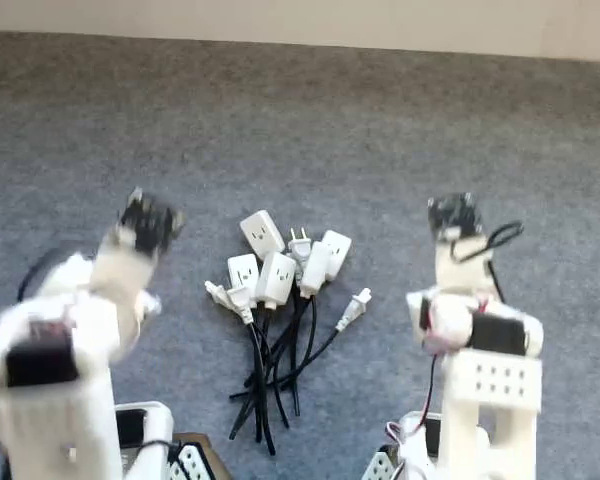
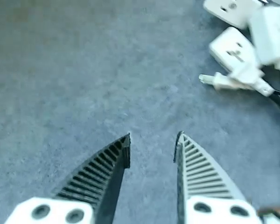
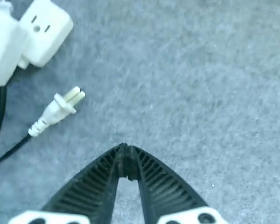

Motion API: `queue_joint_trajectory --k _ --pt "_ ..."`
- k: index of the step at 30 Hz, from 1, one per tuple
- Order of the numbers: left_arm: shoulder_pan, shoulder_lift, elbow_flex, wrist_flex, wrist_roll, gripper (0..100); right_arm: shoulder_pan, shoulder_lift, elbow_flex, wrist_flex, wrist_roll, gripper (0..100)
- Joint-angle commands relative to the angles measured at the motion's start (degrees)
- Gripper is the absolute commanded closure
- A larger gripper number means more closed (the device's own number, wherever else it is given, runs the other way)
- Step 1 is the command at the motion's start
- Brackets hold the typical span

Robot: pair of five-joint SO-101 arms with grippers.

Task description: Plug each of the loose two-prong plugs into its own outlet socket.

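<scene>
White arms point(image 1: 485, 385), black ribbed grippers point(image 2: 152, 140), black cables point(image 1: 507, 236)

A white plastic outlet block point(image 3: 2, 44) is cut off at the right wrist view's edge; the tangled black cords point(image 1: 262, 385) seem untraceable.

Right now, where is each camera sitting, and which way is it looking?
High view: overhead, looking down on the left arm, right arm and the sockets between them.
Left wrist view: on the left arm, looking past its open left fingers at a loose plug.
Right wrist view: on the right arm, looking past its shut right fingers at a second plug.
Shared: all three show the sockets.
</scene>
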Motion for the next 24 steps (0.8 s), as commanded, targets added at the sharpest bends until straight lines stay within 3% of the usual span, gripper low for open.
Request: queue_joint_trajectory --k 1,8,12,16,19,24 --pt "5.1 32.4 -30.0 11.1 -0.1 83 -2.8 10.3 -7.7 -3.5 -3.6 99.1" --pt "12.1 62.2 -49.3 10.9 2.1 83 -8.2 16.8 4.2 -19.6 -10.9 99.1" --pt "16.7 73.4 -57.8 10.8 2.5 83 -8.5 16.6 9.4 -22.1 -11.0 96.0" --pt "20.4 81.0 -59.7 0.3 12.4 83 -8.7 11.4 11.1 -22.5 -11.2 87.6" --pt "20.7 85.3 -59.5 -8.2 19.2 83 -9.7 5.0 15.7 -24.1 -11.0 87.0" --pt "20.9 92.4 -60.0 -13.3 21.6 83 -13.7 -6.0 23.2 -25.1 -10.8 87.0"
